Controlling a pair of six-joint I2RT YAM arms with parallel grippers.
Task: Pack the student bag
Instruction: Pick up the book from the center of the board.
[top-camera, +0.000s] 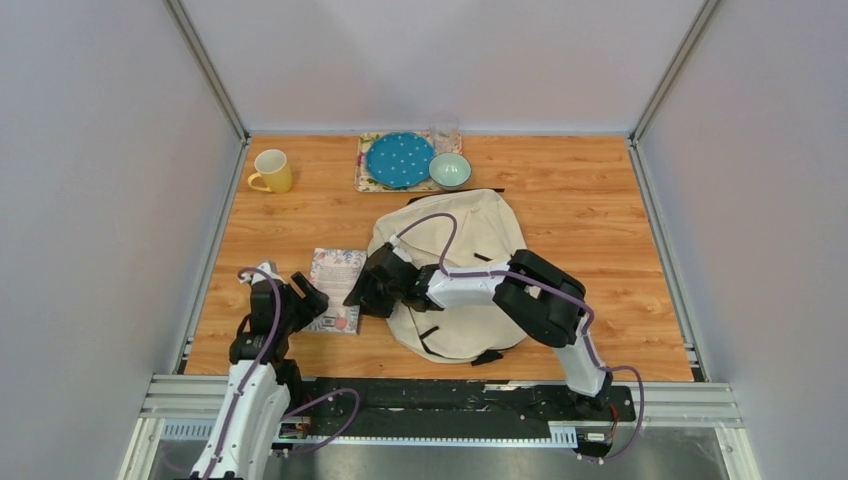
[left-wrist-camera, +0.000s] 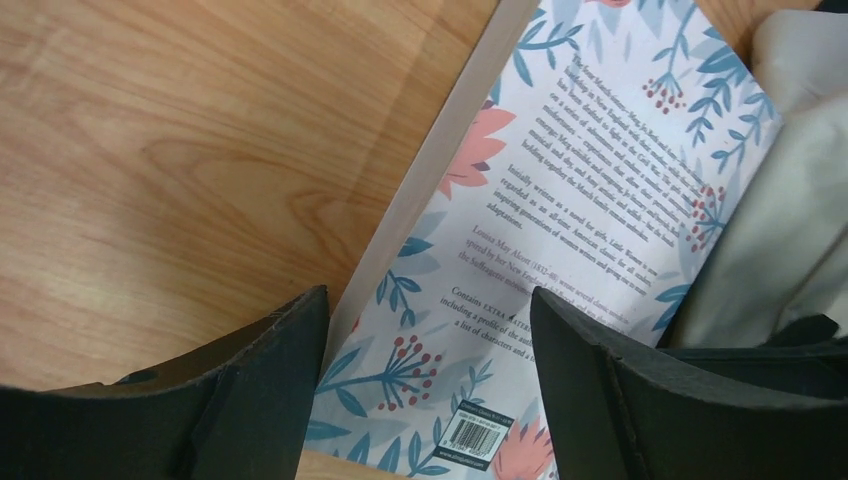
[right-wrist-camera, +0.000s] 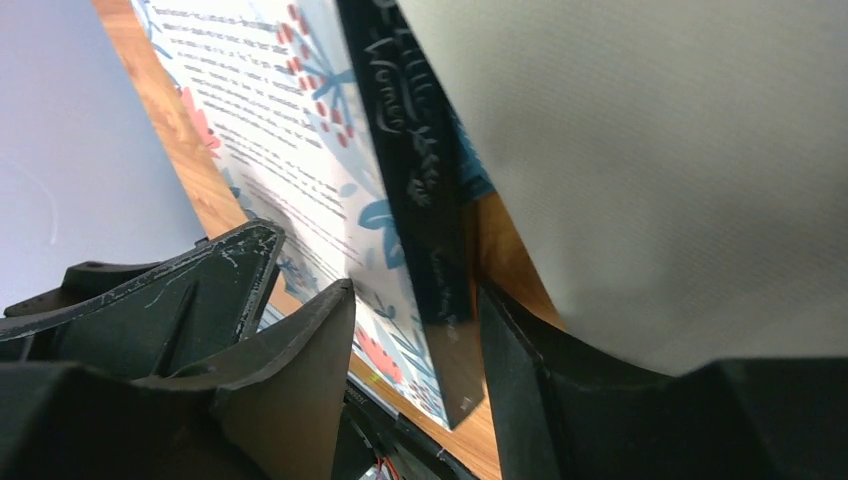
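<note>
**Floral paperback beside the student bag**

The bag is laid on the tabletop, the paperback just at its 9 o'clock. The left hand is held apart over the book's near edge; the right hand is spread astride its dark spine, unclamped.

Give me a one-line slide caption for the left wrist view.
Open left claw above the floral book lying back cover up on the table, cream bag beside it.
</note>
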